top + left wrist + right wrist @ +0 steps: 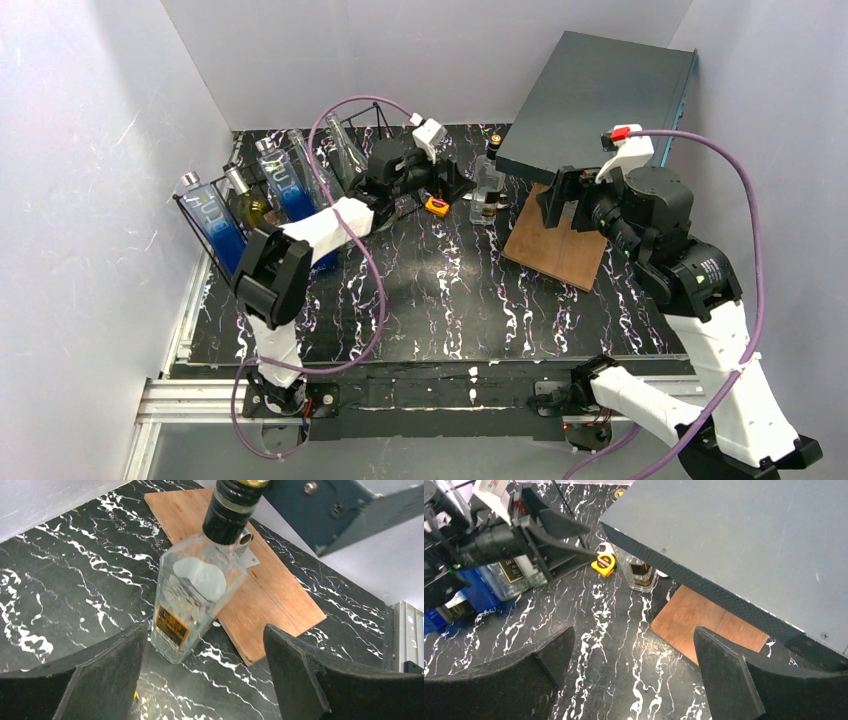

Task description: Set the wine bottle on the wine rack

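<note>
Centring the spread left gripper point(205, 635) around the wine bottle point(200, 590), near the far edge of the table point(60, 580), is being called for before closing. The right gripper point(635, 632) is being held spread.

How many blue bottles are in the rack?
2. One blue bottle lies at the rack's near end, a second blue bottle further back. The left arm covers part of the rack; more may be hidden.

On my right wrist feed, the dark grey flat metal box point(744, 545) hides the clear square glass bottle point(639, 575) above its label, and the far part of the brown plywood board point(696, 620) beneath it. On my left wrist feed, the top edge crops the bottle's cap, and I can't read the label.
</note>
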`<act>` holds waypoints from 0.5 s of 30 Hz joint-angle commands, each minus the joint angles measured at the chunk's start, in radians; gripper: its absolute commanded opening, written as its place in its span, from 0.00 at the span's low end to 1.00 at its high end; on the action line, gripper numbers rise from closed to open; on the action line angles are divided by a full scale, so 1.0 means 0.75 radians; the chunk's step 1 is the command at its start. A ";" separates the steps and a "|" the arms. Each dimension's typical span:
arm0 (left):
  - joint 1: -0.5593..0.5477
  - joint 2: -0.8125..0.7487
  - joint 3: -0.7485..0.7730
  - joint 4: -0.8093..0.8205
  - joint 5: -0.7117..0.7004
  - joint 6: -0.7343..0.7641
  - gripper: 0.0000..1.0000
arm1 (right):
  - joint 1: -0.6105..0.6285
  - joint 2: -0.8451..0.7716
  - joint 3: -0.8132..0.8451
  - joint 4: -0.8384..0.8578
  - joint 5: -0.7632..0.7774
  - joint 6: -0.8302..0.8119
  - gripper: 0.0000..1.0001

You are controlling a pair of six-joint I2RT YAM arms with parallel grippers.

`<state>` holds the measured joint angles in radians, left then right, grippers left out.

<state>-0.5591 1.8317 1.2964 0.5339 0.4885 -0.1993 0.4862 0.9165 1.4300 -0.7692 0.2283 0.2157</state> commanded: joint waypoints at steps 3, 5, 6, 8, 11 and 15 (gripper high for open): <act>-0.023 0.135 0.221 0.059 0.068 0.035 0.80 | 0.002 -0.061 -0.060 -0.015 -0.042 0.027 0.98; -0.028 0.169 0.266 0.062 0.074 0.025 0.79 | 0.002 -0.074 -0.082 -0.021 -0.053 0.031 0.98; -0.034 0.184 0.283 0.063 0.068 0.023 0.79 | 0.002 -0.079 -0.095 -0.024 -0.055 0.032 0.98; -0.043 0.205 0.309 0.065 0.048 0.029 0.79 | 0.002 -0.091 -0.115 -0.029 -0.060 0.035 0.98; -0.058 0.236 0.347 0.067 0.000 0.031 0.79 | 0.001 -0.110 -0.145 -0.029 -0.071 0.041 0.98; -0.075 0.275 0.394 0.069 -0.071 0.035 0.78 | 0.002 -0.121 -0.156 -0.039 -0.066 0.042 0.98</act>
<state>-0.6003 2.0281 1.5314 0.5499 0.4896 -0.1925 0.4862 0.8436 1.3144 -0.8146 0.1890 0.2401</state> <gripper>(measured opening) 0.788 0.983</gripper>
